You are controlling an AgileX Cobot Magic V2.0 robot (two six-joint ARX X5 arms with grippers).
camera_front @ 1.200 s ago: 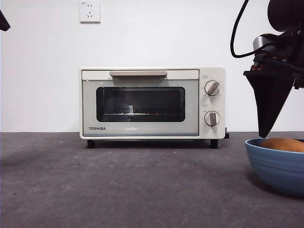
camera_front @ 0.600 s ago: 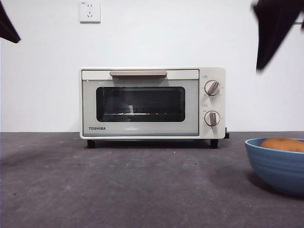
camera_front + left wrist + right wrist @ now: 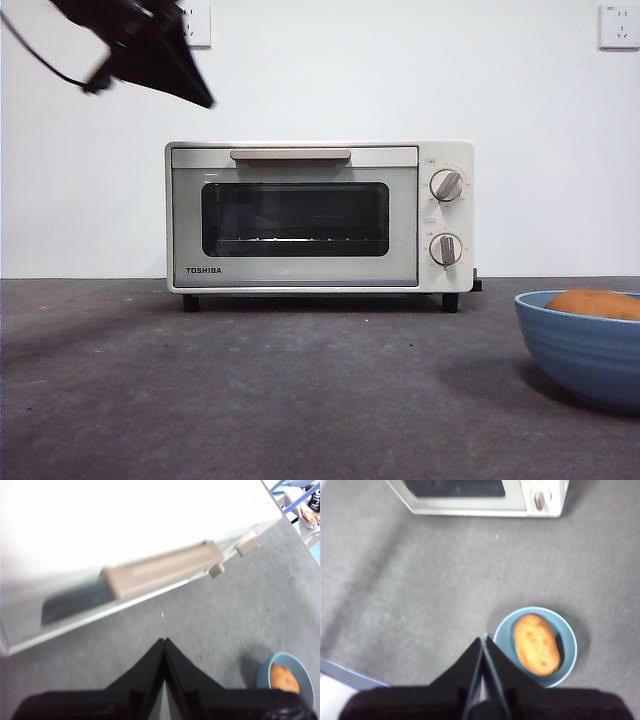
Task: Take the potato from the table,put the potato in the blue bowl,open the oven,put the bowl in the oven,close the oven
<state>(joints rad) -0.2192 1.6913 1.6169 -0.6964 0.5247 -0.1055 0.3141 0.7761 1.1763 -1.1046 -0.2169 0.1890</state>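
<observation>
The orange-brown potato point(image 3: 596, 304) point(image 3: 536, 644) point(image 3: 284, 678) lies inside the blue bowl point(image 3: 580, 350) point(image 3: 570, 645) point(image 3: 262, 670), which stands on the dark grey table point(image 3: 300, 390) at the front right. The cream oven point(image 3: 318, 216) point(image 3: 125, 530) point(image 3: 470, 495) stands at the back, door closed, its beige handle point(image 3: 291, 155) point(image 3: 162, 570) across the top. My left gripper point(image 3: 205, 103) point(image 3: 164, 641) is shut and empty, high above the oven's left corner and up to the left of the handle. My right gripper point(image 3: 484, 640) is shut and empty, high above the table beside the bowl, out of the front view.
Two round knobs point(image 3: 446, 185) point(image 3: 445, 249) sit on the oven's right side. Wall sockets point(image 3: 618, 25) hang on the white wall behind. Open grey tabletop stretches between the oven and the bowl. A blue frame point(image 3: 300, 495) stands beyond the table.
The right arm rose out of the front view from above the bowl. The left arm swung in from the top left corner toward the oven's upper left.
</observation>
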